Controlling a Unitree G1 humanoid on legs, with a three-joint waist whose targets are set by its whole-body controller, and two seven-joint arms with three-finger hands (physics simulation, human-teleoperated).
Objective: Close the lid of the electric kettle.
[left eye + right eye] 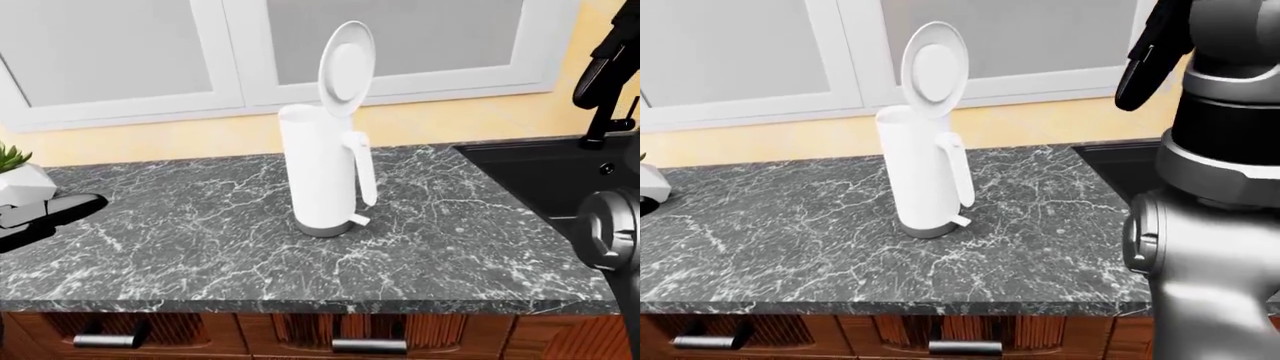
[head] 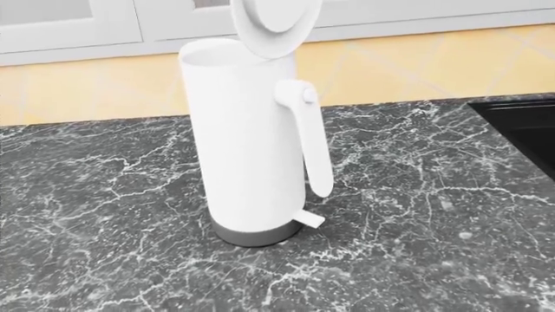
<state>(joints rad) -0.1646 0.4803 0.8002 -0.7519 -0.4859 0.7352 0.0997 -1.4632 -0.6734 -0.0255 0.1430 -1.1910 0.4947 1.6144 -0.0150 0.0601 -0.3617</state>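
A tall white electric kettle (image 2: 247, 149) with a grey base stands upright on the dark marble counter (image 1: 200, 240). Its round lid (image 1: 346, 64) is swung up and stands open above the rim. The handle (image 2: 314, 143) faces right. My right arm (image 1: 1210, 225) rises at the right of the right-eye view, with the dark right hand (image 1: 1152, 56) held high, right of the kettle and clear of it. A dark shape at the left edge of the left-eye view looks like my left hand (image 1: 50, 214), low and far left of the kettle. Neither hand's finger state shows.
A black sink (image 1: 560, 176) is set into the counter on the right, with a black faucet (image 1: 603, 124) behind it. A white plant pot (image 1: 22, 184) stands at the far left. White cabinet doors (image 1: 120, 52) hang above. Wooden drawers (image 1: 370, 337) run under the counter edge.
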